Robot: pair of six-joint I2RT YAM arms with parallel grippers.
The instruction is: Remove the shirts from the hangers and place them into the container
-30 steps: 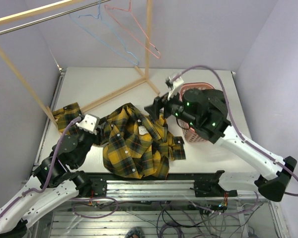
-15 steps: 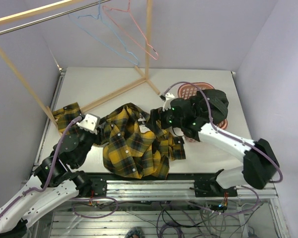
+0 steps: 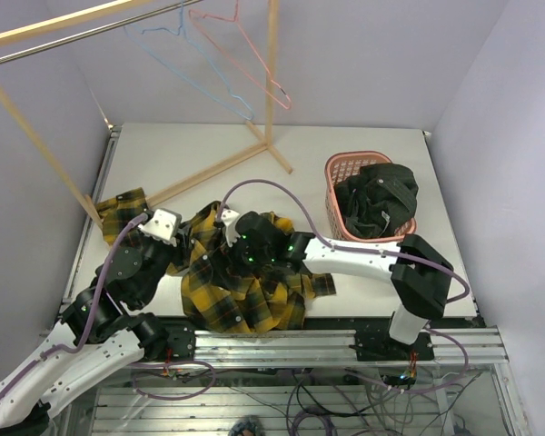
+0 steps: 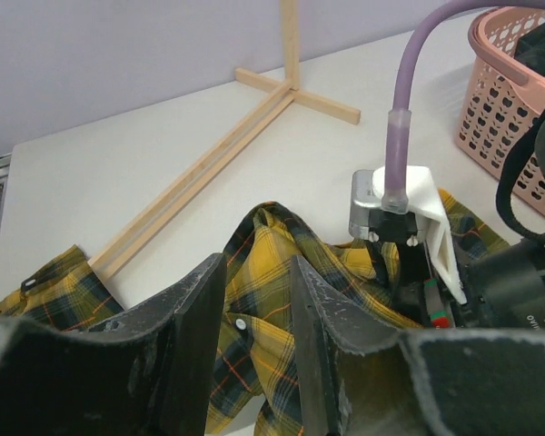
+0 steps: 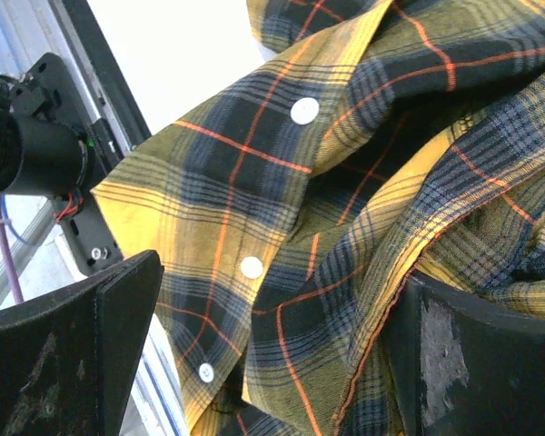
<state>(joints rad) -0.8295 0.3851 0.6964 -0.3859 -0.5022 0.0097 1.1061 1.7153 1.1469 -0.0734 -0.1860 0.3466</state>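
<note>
The yellow-and-black plaid shirt (image 3: 254, 291) lies crumpled at the table's front, one sleeve (image 3: 123, 207) flung left. My right gripper (image 3: 225, 250) has reached across onto it and is wide open, with folds of plaid (image 5: 282, 182) between its fingers (image 5: 118, 309). My left gripper (image 3: 183, 247) sits at the shirt's left edge with its jaws partly apart, and plaid fabric (image 4: 336, 272) shows through the gap. The dark shirt (image 3: 377, 200) lies in the pink container (image 3: 345, 162). A blue hanger (image 3: 200, 77) and a pink hanger (image 3: 254, 64) hang bare on the rail.
The wooden rack's base bars (image 3: 209, 168) cross the table behind the shirt, with its upright (image 3: 272, 73) at the middle back. The right arm's white link (image 3: 363, 259) stretches across the front right. Purple walls close in on both sides.
The right arm swung left from the container to the plaid shirt and its jaws opened wide. The dark shirt stayed behind in the container. The left arm held still.
</note>
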